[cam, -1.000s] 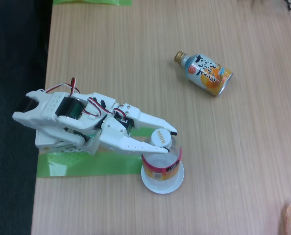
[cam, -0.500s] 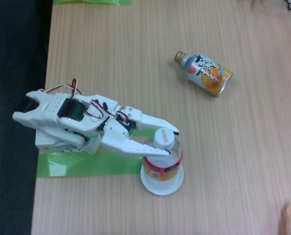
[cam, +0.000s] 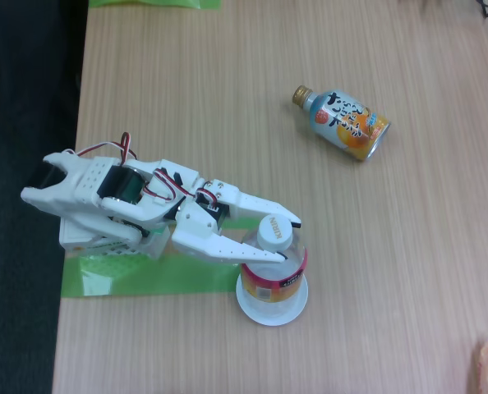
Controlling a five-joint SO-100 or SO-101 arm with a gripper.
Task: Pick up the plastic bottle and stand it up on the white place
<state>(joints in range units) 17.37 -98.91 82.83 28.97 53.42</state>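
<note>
The bottle [cam: 273, 264] stands upright on the white plate [cam: 272, 305], long axis vertical, cap toward the camera. The gripper [cam: 287, 239] reaches in from the plate's left, jaws part open around the bottle's neck just below the cap.

1. The plastic bottle [cam: 274, 264], lower centre, is clear with a white cap and a pink-red and yellow label band.
2. The white place [cam: 272, 308] under it is plain white.
3. The arm [cam: 121, 197], at left, is white with red, black and white wires.
4. The bottle-can [cam: 342, 122], upper right, is orange, white and blue with a gold cap.
5. The table [cam: 227, 82] is pale wood grain with green tape [cam: 145, 275] at lower left.
</note>
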